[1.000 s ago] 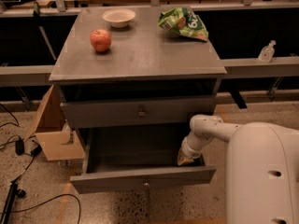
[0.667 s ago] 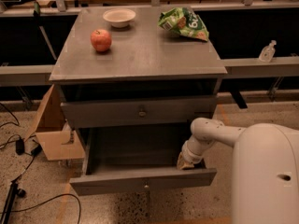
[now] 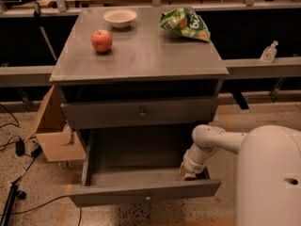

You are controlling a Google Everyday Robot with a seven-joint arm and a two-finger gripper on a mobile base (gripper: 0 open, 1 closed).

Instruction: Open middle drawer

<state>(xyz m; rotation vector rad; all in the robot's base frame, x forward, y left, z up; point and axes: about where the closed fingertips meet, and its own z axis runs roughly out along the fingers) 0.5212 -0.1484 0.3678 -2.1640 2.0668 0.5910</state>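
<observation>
Grey and shallow, the middle drawer [image 3: 117, 194] stood pulled well out beneath the upper drawer [image 3: 108, 114], the gripper [image 3: 188, 174] tucked inside its right front corner, parted or together I could not tell, so any last pull wanted to run straight and level, not skewing the front.

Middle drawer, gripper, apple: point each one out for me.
middle drawer [image 3: 113, 195], camera view, on its grey front panel.
gripper [image 3: 187, 174], camera view, its tip, down in the drawer's right front corner.
apple [image 3: 101, 40], camera view, middle of its red skin.
</observation>
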